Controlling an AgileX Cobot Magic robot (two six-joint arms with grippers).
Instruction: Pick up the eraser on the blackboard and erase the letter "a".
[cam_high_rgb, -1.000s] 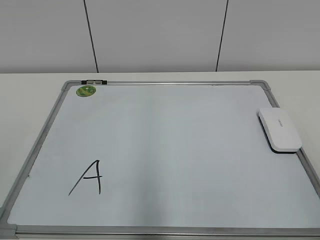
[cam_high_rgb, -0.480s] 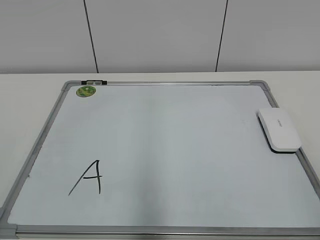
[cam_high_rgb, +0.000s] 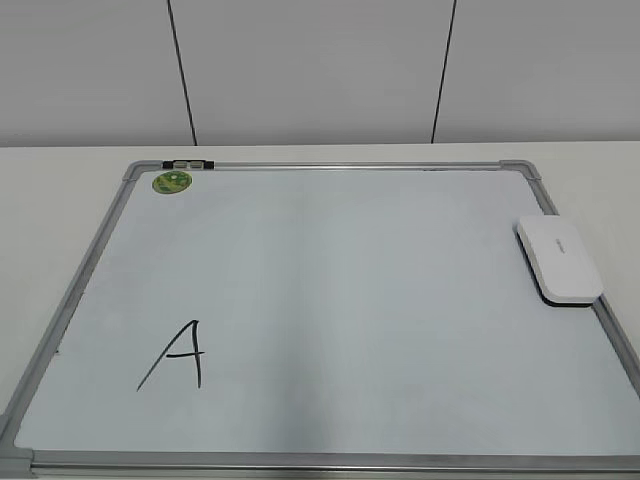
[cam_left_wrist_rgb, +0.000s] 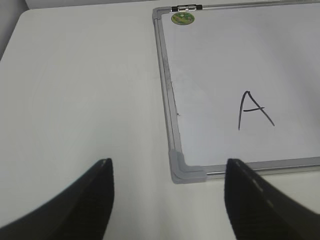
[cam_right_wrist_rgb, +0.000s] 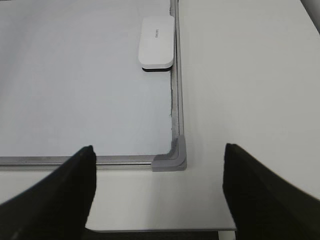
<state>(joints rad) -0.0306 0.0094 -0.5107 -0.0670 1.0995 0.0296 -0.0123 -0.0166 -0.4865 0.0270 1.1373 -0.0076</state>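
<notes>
We note the eraser (cam_right_wrist_rgb: 157, 42) lies straight ahead of the right gripper (cam_right_wrist_rgb: 159, 192), long axis near-far; both grippers wide open, empty.

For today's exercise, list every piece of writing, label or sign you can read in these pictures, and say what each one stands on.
"A": a capital letter in thin black marker on the large white dry-erase board with a silver-grey frame, near its front left corner.
Small grey lettering on the white rounded plastic eraser: too small to read.
Round green sticker at the board's far left corner: its print is too blurred to read.
</notes>
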